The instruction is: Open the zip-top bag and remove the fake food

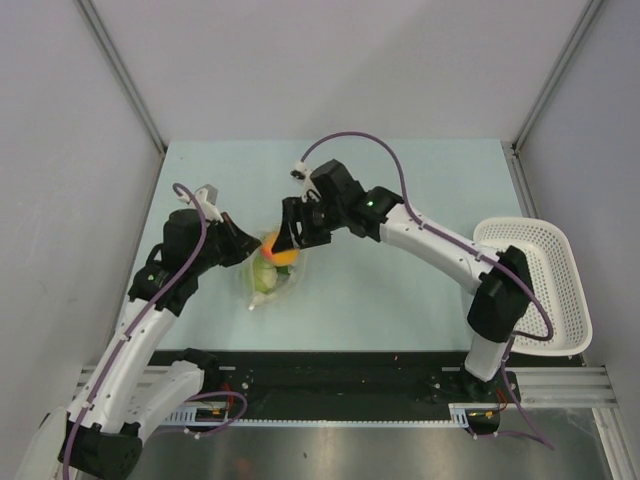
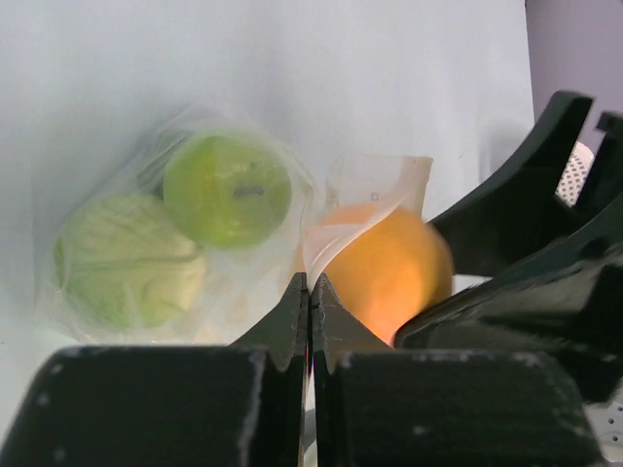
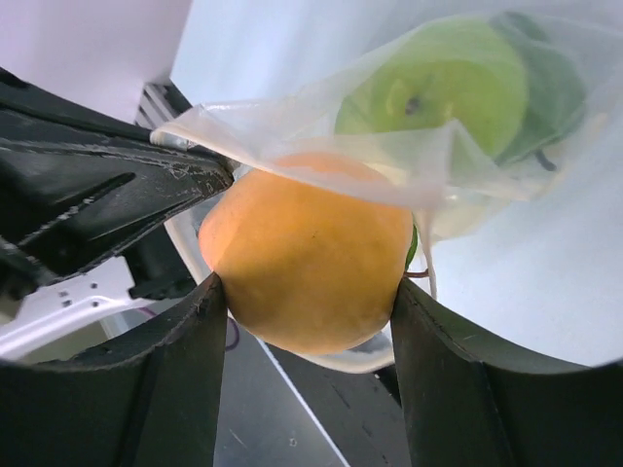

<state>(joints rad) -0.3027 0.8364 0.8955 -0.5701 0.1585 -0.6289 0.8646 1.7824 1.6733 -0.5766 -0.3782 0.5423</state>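
**Orange fruit (image 3: 307, 263) being drawn through the mouth of the zip-top bag (image 1: 270, 285).**

The left gripper (image 2: 310, 302) is pinching one lip of the bag's mouth, jaws clenched on the film (probably anchoring the bag against the pull). The right gripper (image 3: 307, 321) is grasping the orange fruit at that mouth, where a loose flap of film is draping over its top. The lime green fruit (image 2: 227, 190) and the paler green fruit (image 2: 127, 258) are lying deeper inside the bag. The white mesh basket (image 1: 560, 290) is sitting well apart from the bag, on the right arm's side, likely awaiting the fruit.
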